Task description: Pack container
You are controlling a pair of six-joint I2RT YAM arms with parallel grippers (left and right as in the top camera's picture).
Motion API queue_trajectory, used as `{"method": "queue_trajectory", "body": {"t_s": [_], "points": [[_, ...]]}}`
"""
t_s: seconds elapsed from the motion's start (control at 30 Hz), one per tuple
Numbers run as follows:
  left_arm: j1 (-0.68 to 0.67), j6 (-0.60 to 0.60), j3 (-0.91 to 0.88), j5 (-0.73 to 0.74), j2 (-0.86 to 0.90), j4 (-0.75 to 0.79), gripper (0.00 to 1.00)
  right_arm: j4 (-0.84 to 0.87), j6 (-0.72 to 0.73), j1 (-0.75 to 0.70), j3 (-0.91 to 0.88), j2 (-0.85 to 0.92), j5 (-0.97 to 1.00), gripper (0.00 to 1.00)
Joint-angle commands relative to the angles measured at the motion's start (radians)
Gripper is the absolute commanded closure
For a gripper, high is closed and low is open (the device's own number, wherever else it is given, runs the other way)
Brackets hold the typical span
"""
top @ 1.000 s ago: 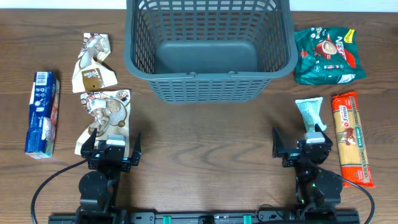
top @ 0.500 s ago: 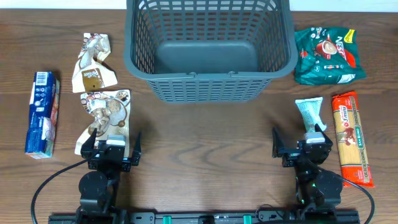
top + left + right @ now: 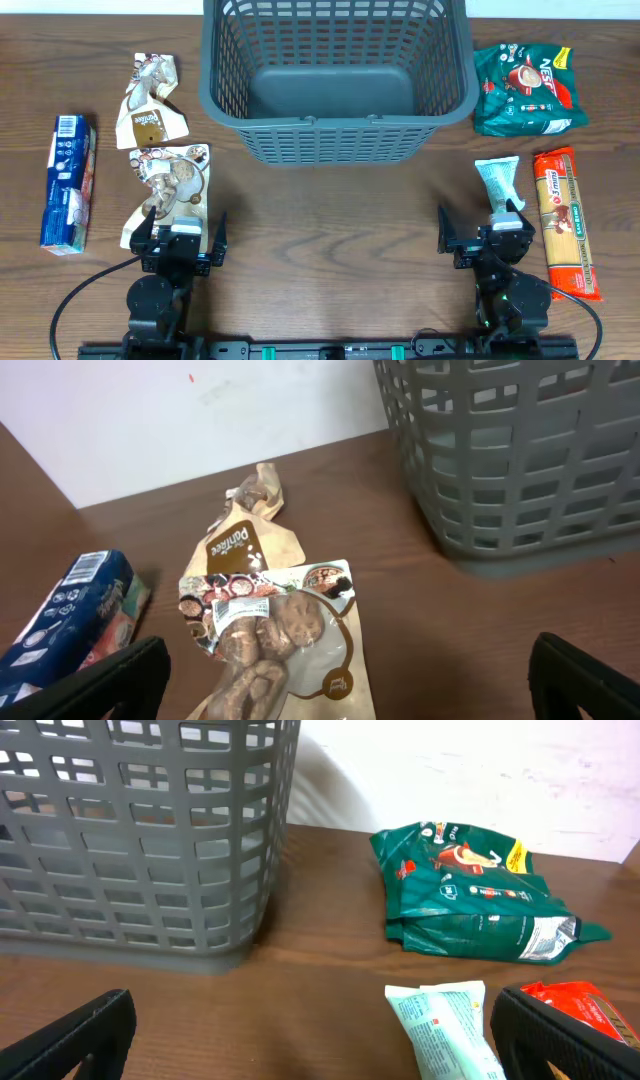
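Container [image 3: 337,150], grey lattice plastic, empty, at far-edge centre of surface [image 3: 330,230]: likely light, stiff, best gripped by flared rim; left tool [image 3: 180,232] and right tool [image 3: 482,232] spread wide, holding nothing.

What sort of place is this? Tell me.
Probably a robot lab bench, not a kitchen: a wood-grain table against a white wall, with a grey basket and a green packet staged before the left arm and right arm.

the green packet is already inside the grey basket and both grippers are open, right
No: the green packet lies on the table to the right of the container, not inside it, as the overhead view shows. The left gripper and right gripper are open.
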Motion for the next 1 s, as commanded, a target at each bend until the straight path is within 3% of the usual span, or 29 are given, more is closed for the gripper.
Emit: {"method": "queue_trajectory", "body": {"t_s": [0.0, 0.33, 0.57, 0.73, 0.97], "points": [[0.005, 0.017, -0.026, 0.011, -0.006, -0.003, 0.01, -0.001, -0.010, -0.008, -0.003, -0.011, 0.005, 0.01], [0.005, 0.017, -0.026, 0.011, -0.006, -0.003, 0.01, -0.051, 0.057, -0.008, 0.088, 0.040, 0.090, 0.01], [0.005, 0.017, -0.026, 0.011, -0.006, -0.003, 0.01, -0.135, 0.047, -0.008, 0.418, 0.330, 0.222, 0.01], [0.005, 0.017, -0.026, 0.011, -0.006, -0.003, 0.01, -0.375, -0.003, -0.021, 0.806, 0.639, 0.236, 0.01], [0.005, 0.017, -0.026, 0.011, -0.006, -0.003, 0.01, -0.966, -0.027, -0.129, 1.443, 1.069, 0.236, 0.01]]}}
